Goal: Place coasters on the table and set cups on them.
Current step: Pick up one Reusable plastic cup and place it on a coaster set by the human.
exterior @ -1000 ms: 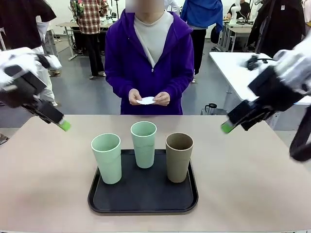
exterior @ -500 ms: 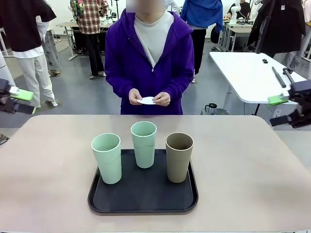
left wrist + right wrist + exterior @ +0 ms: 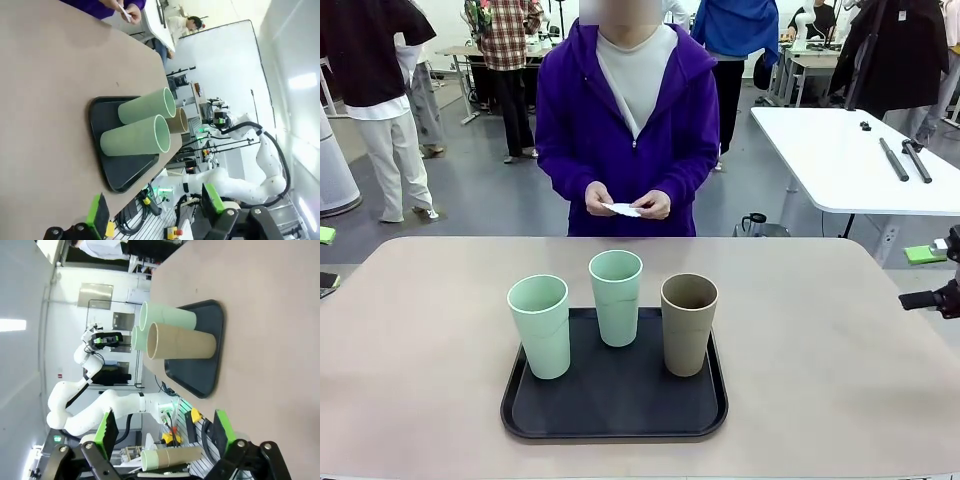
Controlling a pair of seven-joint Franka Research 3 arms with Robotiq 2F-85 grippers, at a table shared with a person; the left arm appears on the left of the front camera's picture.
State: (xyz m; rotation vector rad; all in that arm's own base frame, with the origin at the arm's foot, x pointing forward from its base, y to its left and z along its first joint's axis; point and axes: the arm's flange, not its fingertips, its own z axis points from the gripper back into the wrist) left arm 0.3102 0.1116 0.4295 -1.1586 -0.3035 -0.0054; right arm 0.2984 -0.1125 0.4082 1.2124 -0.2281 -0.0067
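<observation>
The large beige-tan tabletop with rounded corners [image 3: 420, 350] is seen as it was a second ago, except that the two white arms then stretched over its far corners have been drawn back off both sides. At its far edge a person in a purple hooded jacket [image 3: 625, 110] is stood as before. Near the table's middle the black rounded-rectangle tray [image 3: 615, 430] is left where it was. On it the three tall tapered matte tumblers are kept upright and unmoved, close together: a pale mint green one [image 3: 540, 325] at the front left, a second mint green one [image 3: 616, 297] farther back in the middle, and a brown-taupe one [image 3: 688, 322] at the right. The left gripper [image 3: 155, 207] and the right gripper [image 3: 165, 432] are held out beside the table's left and right sides, their green-padded fingers spread wide, with nothing grasped or touched. The small white paper coasters [image 3: 622, 209] are held in the person's hands [image 3: 655, 203] beyond the far edge, not yet laid on the table; their number cannot be told
</observation>
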